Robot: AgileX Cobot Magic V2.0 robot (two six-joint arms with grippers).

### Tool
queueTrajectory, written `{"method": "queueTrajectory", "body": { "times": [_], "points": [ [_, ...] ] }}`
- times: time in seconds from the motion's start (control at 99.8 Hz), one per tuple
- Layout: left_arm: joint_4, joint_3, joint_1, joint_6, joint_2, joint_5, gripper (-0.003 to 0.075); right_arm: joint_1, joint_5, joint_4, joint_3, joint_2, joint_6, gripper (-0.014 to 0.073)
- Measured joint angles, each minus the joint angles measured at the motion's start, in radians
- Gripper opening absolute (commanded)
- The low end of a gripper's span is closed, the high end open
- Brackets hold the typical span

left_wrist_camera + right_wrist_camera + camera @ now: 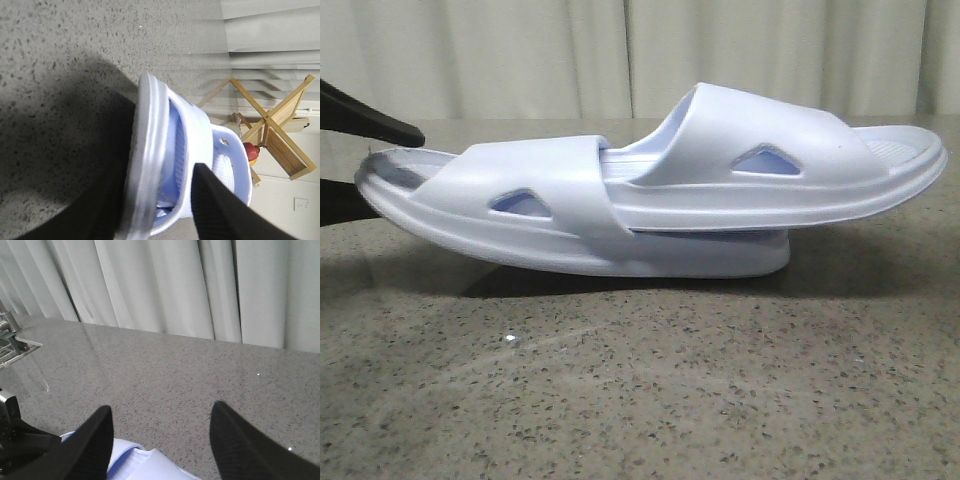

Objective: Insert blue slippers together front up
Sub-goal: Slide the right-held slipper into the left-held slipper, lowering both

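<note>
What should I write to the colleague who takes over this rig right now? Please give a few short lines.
Left pincer: shut on the lower slipper, gripping its end at the left of the front view.
Right pincer: open, holding nothing, above the slippers.
Slippers: the upper slipper is pushed under the lower slipper's strap; the pair lies on the table.
Done: the slippers are inserted together.
Left: check the nesting depth, then release the left pincer.

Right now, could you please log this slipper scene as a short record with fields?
Items: two blue slippers, nested, one slid under the other's strap
Surface: speckled stone table
Left gripper: closed on the slippers' end, one finger either side of the sole
Right gripper: open, above the slippers, holding nothing
Backdrop: pale curtain
</note>
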Motion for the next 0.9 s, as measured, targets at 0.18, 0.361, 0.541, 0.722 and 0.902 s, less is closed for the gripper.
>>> {"method": "queueTrajectory", "body": {
  "times": [0.18,0.361,0.541,0.722,0.902],
  "points": [
    [0.0,0.0,0.0,0.019,0.0,-0.004,0.0333,0.0,0.0,0.0,0.0,0.0,0.0,0.0372],
    [0.0,-0.001,0.0,0.046,0.0,-0.014,0.0333,0.0,0.011,0.0,0.0,0.0,0.0,0.0372],
    [0.0,-0.001,0.0,0.079,0.0,-0.045,0.0333,0.0,0.018,0.0,0.0,0.0,0.0,0.0372],
    [0.0,-0.024,0.0,0.102,0.0,-0.062,0.0333,0.0,0.018,0.0,0.0,0.0,0.0,0.0372],
    [0.0,-0.057,0.0,0.108,0.0,-0.104,0.0333,0.0,0.023,0.0,0.0,0.0,0.0,0.0372]
  ]
}}
